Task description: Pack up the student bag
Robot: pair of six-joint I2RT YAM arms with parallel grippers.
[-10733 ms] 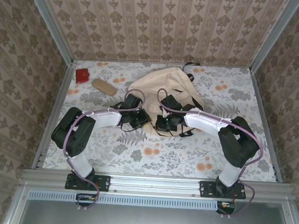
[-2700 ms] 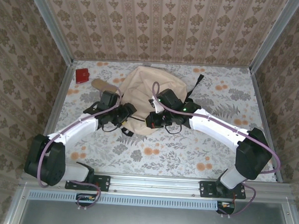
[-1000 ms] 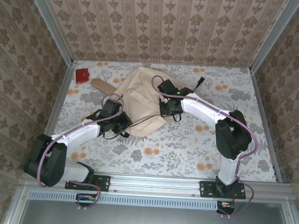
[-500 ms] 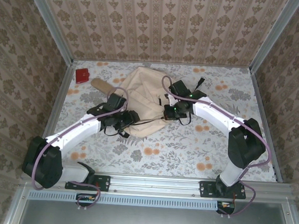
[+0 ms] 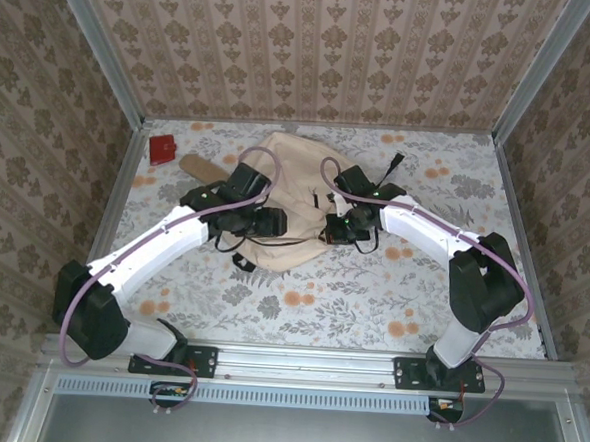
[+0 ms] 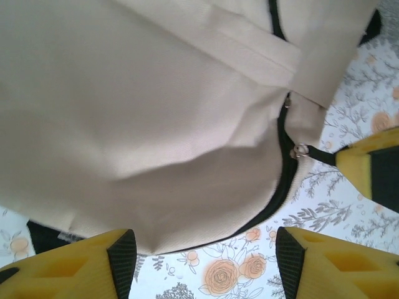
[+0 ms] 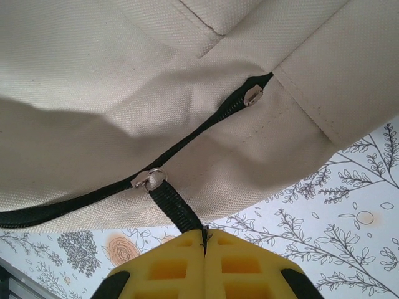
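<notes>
The beige student bag (image 5: 296, 176) lies on the floral table, its dark zipper (image 7: 118, 190) running along the near edge. My right gripper (image 7: 204, 240) is shut on the black strap (image 7: 176, 208) that hangs from the zipper's metal ring (image 7: 151, 179). In the top view the right gripper (image 5: 341, 230) sits at the bag's near right edge. My left gripper (image 6: 206, 261) is open, with floral table and the bag's edge (image 6: 187, 187) between its yellow fingers (image 6: 81, 265). From above, the left gripper (image 5: 260, 225) hovers over the bag's near left part.
A red box (image 5: 162, 149) sits at the far left by the wall. A tan case (image 5: 196, 166) lies beside it, partly hidden by my left arm. A black strap end (image 5: 394, 164) trails at the bag's far right. Walls enclose the table.
My left gripper has opened and moved a little left and farther up over the bag. My right gripper has pulled the zipper strap a little toward the far side.
</notes>
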